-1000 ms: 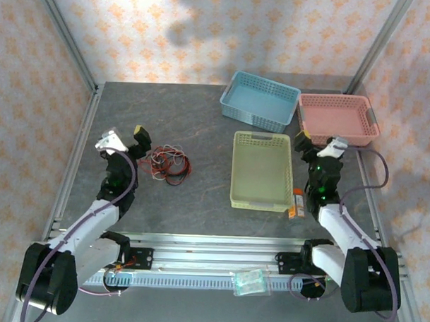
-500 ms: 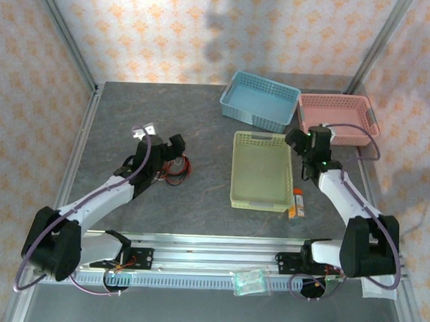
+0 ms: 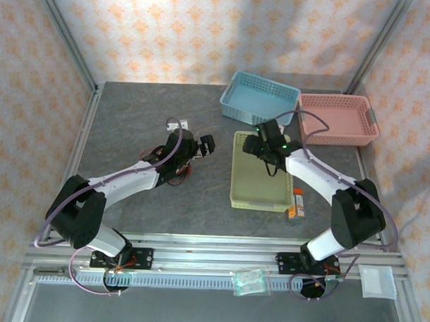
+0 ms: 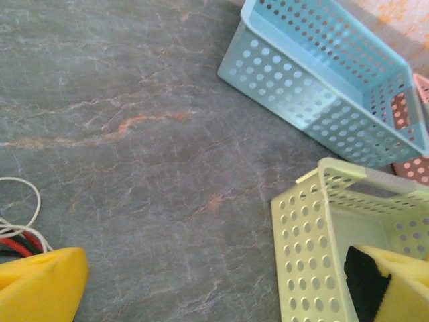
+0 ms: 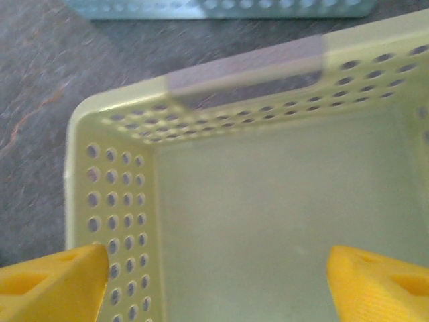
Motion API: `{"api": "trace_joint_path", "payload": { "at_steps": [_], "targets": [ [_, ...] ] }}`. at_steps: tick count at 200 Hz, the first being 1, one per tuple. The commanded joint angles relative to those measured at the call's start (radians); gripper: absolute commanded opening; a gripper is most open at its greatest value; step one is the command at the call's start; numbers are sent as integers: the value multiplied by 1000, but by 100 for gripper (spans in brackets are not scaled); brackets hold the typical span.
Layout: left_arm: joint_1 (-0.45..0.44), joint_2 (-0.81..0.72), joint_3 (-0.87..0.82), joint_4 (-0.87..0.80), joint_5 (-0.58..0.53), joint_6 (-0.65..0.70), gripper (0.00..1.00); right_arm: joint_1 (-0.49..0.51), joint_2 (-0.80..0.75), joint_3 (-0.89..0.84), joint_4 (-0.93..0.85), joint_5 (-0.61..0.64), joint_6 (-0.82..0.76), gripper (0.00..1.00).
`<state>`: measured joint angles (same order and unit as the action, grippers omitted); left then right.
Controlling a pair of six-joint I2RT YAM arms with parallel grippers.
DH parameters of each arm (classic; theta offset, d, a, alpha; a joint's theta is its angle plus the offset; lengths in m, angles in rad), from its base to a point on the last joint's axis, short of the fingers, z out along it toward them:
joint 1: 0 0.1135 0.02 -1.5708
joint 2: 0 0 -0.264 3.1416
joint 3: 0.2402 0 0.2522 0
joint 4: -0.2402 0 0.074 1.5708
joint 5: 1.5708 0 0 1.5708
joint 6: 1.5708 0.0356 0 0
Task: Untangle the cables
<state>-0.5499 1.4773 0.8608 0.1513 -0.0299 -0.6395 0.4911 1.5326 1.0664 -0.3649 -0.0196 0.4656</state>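
Observation:
The cables [image 3: 178, 178] are a small tangle of red, black and pale wires on the grey table, mostly hidden under my left arm. In the left wrist view a white loop and red and black strands of the cables [image 4: 19, 236] show at the lower left, beside one yellow finger. My left gripper [image 3: 200, 149] hovers just right of the tangle, open, with bare table between its fingers [image 4: 40, 287]. My right gripper [image 3: 258, 147] is open over the far left corner of the yellow-green basket [image 3: 260, 199], with nothing between its fingers [image 5: 53, 282].
A blue basket [image 3: 259, 99] and a pink basket [image 3: 338, 118] stand at the back right. An orange tube [image 3: 297, 203] lies by the yellow-green basket's right side. A clear bag [image 3: 251, 282] rests on the front rail. Metal posts frame the table.
Both arms have swung towards the middle. The left gripper has crossed from left of the tangle to its right. The right gripper has moved from near the pink basket to over the yellow-green one.

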Motion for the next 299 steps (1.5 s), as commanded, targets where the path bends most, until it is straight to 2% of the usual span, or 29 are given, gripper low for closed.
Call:
{"api": "trace_joint_path", "payload": {
  "at_steps": [1,35,67,111,180,226,299],
  "targets": [
    [6,-23,-3,69,1,-32,99,35,42,57,-66,93,52,82],
    [40,-9,9,96,42,-13,99,32,155,203,-102,205,25,79],
    [81,83,131,53,73,47,99,-11,250,344,-155,277,-3,79],
    [107,182,243,41,119,82,99,-156,348,497,-178,251,-16,79],
    [115,287,387,-5,177,97,99,-299,551,729,-270,255,-16,69],
    [115,304,393,-24,185,101,99,-338,648,833,-311,238,-31,64],
    [116,283,366,-55,163,110,99,-350,748,937,-330,176,-62,45]
  ]
}}
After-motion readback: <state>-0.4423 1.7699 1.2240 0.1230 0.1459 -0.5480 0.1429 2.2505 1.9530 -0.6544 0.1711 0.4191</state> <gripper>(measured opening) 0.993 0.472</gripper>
